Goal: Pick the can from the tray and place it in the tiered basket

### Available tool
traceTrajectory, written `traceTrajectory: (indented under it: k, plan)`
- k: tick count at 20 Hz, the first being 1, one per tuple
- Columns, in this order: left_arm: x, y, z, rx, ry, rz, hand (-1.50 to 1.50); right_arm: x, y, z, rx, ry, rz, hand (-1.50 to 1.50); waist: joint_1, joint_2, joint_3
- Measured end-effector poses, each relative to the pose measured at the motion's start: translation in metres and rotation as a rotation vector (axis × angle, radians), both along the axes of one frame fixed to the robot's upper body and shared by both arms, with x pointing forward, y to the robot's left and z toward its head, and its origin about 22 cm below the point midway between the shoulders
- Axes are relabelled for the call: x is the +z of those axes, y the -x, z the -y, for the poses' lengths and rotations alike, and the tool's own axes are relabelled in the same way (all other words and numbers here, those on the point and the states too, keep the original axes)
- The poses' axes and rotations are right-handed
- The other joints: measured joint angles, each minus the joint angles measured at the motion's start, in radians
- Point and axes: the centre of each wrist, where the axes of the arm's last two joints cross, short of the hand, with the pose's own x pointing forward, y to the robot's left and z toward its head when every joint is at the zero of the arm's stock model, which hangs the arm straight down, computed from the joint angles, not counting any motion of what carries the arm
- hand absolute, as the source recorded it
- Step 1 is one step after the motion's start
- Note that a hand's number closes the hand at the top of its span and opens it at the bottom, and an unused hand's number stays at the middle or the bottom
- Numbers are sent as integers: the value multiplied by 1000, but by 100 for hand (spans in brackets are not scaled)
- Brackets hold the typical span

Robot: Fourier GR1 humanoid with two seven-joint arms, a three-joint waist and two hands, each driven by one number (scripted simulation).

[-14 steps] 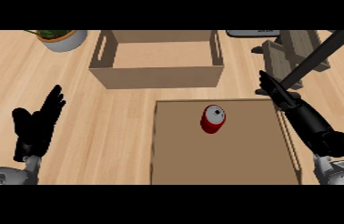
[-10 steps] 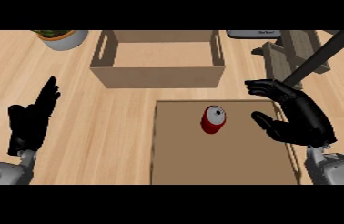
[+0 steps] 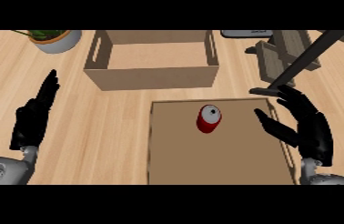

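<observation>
- Can [image 3: 209, 119] upright on tray [image 3: 215, 168], nr its far edge.
- Right robot hand [image 3: 308, 127] just right of can, not touching; open, fingers spread, holds nothing.
- Wooden box [image 3: 151, 77] beyond tray; tiered basket [image 3: 272, 59] far right; plant pot [image 3: 59, 42] far left.
- Left robot hand [image 3: 33, 120] open, resting at left over surface [image 3: 101, 127].

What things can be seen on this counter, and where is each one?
can: one, red with pale top, on the tray, apart from both hands
tray: one, brown, lower centre
open box: one, light brown, upper centre
potted plant: one, green in pale pot, upper left
tiered basket: one, grey-brown with dark pole, upper right
dark flat thing: one, top edge, cut off
counter: one, light wood
left hand: one, black, open, at left edge
right hand: one, black, open, over tray's right edge
</observation>
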Motion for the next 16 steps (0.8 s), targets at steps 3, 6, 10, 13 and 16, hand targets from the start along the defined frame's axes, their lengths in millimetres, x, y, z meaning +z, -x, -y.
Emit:
traceTrajectory:
  k: [3,6,10,13,16]
  plan:
    - [-1,-3,8,-8,-8,10,0,19,12,0,-32,55,-20,-150,9,0,-1]
    - [-3,-4,10,-16,-6,11,0,45,17,3,36,142,-94,-150,15,0,-2]
    - [2,-6,16,-37,-6,12,0,73,11,0,186,294,-240,-150,32,1,-4]
    - [2,-8,18,-44,-8,13,0,97,4,-11,270,380,-344,-150,39,2,-4]
    - [-1,-9,20,-54,-7,15,0,121,-11,-26,315,435,-411,-150,46,4,-3]
